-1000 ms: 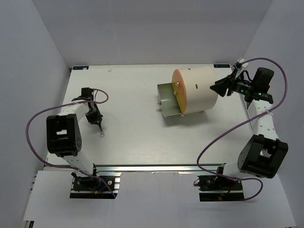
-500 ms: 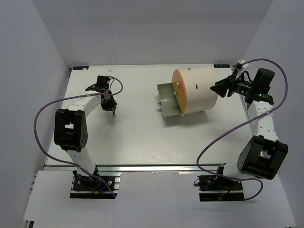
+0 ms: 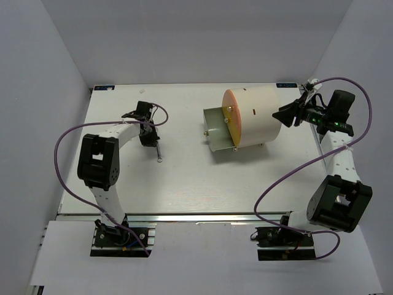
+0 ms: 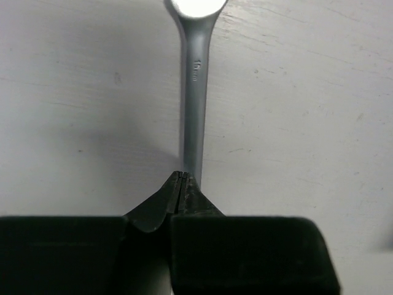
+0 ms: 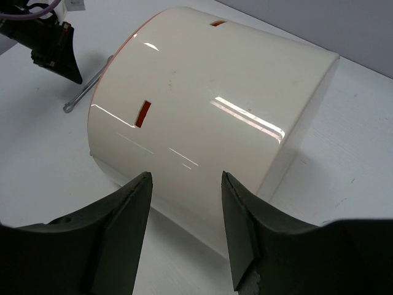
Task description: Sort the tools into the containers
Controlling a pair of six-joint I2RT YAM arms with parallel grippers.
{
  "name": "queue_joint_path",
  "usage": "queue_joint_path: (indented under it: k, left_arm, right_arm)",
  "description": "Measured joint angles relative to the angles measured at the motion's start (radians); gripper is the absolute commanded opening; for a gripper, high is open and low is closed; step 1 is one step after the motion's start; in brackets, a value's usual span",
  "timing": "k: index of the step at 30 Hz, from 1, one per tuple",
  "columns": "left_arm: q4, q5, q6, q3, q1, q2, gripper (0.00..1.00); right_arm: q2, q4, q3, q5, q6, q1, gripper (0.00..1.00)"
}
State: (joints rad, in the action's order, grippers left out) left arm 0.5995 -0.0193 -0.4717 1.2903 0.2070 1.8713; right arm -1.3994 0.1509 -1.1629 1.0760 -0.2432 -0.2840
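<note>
My left gripper (image 3: 151, 138) is shut and empty beside a small silver wrench (image 3: 158, 152), which lies on the table with its ring end pointing toward the near side. In the left wrist view the wrench shaft (image 4: 193, 92) runs straight out from below the closed tips (image 4: 181, 176) on the white table. The white drum (image 3: 255, 117) with an orange round face (image 3: 231, 120) lies on its side. A pale grey-green drawer (image 3: 216, 128) stands pulled out of it to the left. My right gripper (image 3: 284, 114) is open and empty at the drum's right end. No screwdriver is in view.
The drum's side shows small orange slots (image 5: 142, 114). In the right wrist view the left gripper (image 5: 55, 52) and the wrench (image 5: 89, 92) appear beyond the drum. Grey walls stand around the table (image 3: 184, 184).
My left arm has carried the wrench from the left side of the table to the right and farther back, nearer the open drawer. The right arm has not moved.
</note>
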Motion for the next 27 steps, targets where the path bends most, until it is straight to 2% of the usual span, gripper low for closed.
queue_joint_path:
  k: [1, 2, 3, 6, 12, 14, 16, 20, 22, 24, 27]
  left_arm:
    - [-0.005, 0.001, 0.000, 0.000, 0.005, 0.006, 0.01]
    - [-0.008, 0.001, -0.001, 0.000, 0.011, 0.011, 0.08]
    - [-0.010, 0.001, -0.003, 0.001, 0.016, 0.014, 0.27]
    - [-0.007, -0.004, -0.009, 0.016, 0.033, 0.038, 0.48]
    - [0.018, -0.053, -0.014, 0.121, 0.047, 0.132, 0.52]
    - [0.037, -0.072, -0.010, 0.170, 0.048, 0.166, 0.48]
    - [0.051, -0.092, -0.003, 0.213, 0.048, 0.196, 0.40]
    - [0.067, -0.117, 0.015, 0.254, 0.048, 0.226, 0.36]
    - [0.068, -0.123, 0.021, 0.254, 0.048, 0.226, 0.36]
    - [0.056, -0.128, 0.027, 0.241, 0.050, 0.221, 0.43]
    - [0.032, -0.137, 0.030, 0.213, 0.055, 0.207, 0.46]
  right_arm:
    - [0.000, 0.000, 0.000, 0.000, 0.000, 0.000, 0.55]
    - [0.000, 0.000, 0.000, 0.000, 0.000, -0.002, 0.55]
    - [0.000, 0.000, 0.000, 0.000, 0.000, -0.002, 0.55]
    - [0.000, 0.000, 0.000, 0.000, -0.001, -0.003, 0.55]
    - [0.000, 0.000, 0.001, 0.000, -0.003, -0.003, 0.55]
    - [0.000, 0.000, 0.001, 0.000, -0.003, -0.004, 0.55]
    - [0.000, 0.000, 0.001, -0.001, -0.003, -0.004, 0.55]
    - [0.000, 0.000, 0.001, -0.002, -0.004, -0.008, 0.55]
    - [0.000, 0.000, 0.001, -0.003, -0.003, -0.015, 0.55]
    - [0.000, 0.000, 0.001, -0.003, -0.003, -0.021, 0.55]
    - [0.000, -0.001, 0.001, -0.003, -0.003, -0.024, 0.55]
